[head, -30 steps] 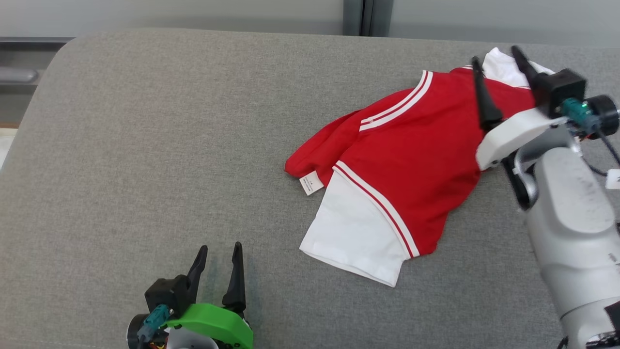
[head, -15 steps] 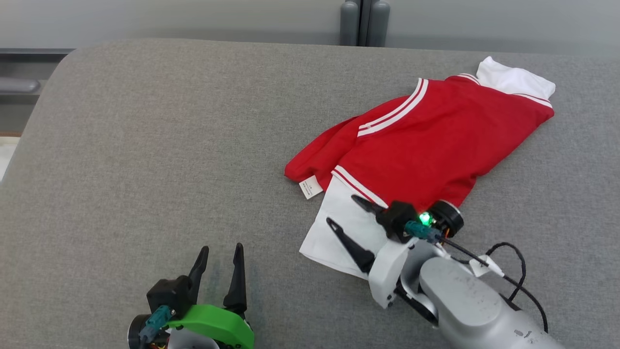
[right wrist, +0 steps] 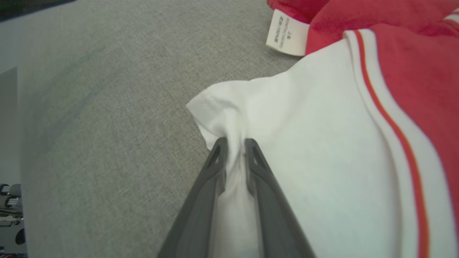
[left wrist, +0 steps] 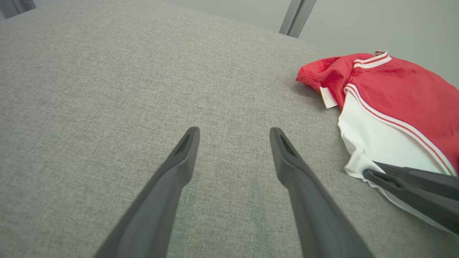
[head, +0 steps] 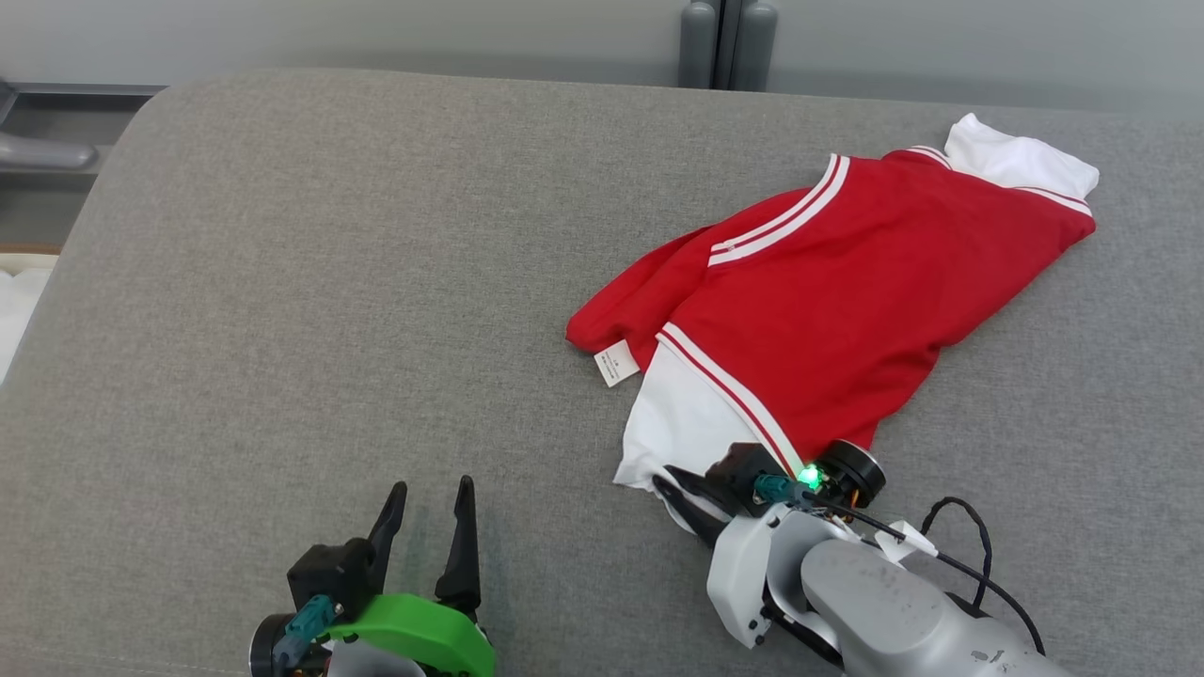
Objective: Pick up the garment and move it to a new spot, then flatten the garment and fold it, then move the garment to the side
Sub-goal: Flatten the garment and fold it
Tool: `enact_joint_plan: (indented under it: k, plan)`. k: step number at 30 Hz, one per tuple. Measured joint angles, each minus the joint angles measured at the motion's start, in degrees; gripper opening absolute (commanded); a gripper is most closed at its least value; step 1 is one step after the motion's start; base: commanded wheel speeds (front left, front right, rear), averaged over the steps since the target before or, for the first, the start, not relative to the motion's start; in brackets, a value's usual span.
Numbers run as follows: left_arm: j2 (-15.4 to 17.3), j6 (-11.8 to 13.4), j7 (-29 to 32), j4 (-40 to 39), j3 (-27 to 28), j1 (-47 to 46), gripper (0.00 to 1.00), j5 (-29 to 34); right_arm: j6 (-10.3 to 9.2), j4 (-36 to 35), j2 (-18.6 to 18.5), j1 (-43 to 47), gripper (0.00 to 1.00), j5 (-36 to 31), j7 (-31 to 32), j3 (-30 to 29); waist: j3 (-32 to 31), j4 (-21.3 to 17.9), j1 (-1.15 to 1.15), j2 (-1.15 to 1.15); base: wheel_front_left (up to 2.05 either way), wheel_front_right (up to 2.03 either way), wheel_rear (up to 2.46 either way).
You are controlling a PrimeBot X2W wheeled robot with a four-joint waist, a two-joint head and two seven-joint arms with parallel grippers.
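Right gripper (right wrist: 235,142) closed — garment (head: 828,282) hem pinched.

A grey, fabric-covered tabletop (head: 282,282), perhaps padded, is seen with a rounded far-left corner. A red-and-white shirt (head: 828,282) is laid rumpled on its right half, its white care label (head: 616,363) resting on the cloth.

A big worktop (head: 329,282) covered in grey cloth has a round corner. Behind it is a plain pale wall (head: 376,38). Two dark grey posts (head: 717,42) stand side by side at the back.
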Motion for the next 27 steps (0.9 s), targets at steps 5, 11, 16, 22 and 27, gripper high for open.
enact_joint_plan:
  k: [5,11,16,22,27]
  plan:
    - [0.01,0.32,0.0,0.03,0.85,0.82,1.0,0.22,0.05,-3.48,-0.11,-0.24,0.0,0.59,-0.55,-5.7,-0.64,-1.05,0.0,0.0,0.0,0.0,0.0]
    - [0.0,0.03,0.0,-0.04,1.64,1.02,1.0,0.54,0.05,-17.6,-1.48,3.81,0.0,-3.28,-0.64,-24.79,-1.68,-3.64,0.0,0.0,0.0,0.0,0.0]
    - [0.0,-0.1,0.0,0.02,2.14,1.31,1.0,0.94,0.05,-27.25,-1.15,10.81,0.0,-7.37,-0.63,-37.85,-2.69,-6.71,0.0,0.0,0.0,0.0,0.0]
    - [-0.01,-0.21,-0.01,0.12,2.43,1.63,1.0,1.37,0.05,-32.98,-0.6,17.45,0.0,-10.7,-0.63,-50.82,-3.57,-10.72,0.0,0.0,0.0,0.0,0.0]
    - [-0.02,-0.35,0.0,0.18,2.33,1.8,1.0,1.54,0.05,-32.57,-0.08,21.7,1.0,-14.6,-0.64,-58.91,-4.04,-14.14,0.0,0.0,0.0,0.0,0.0]
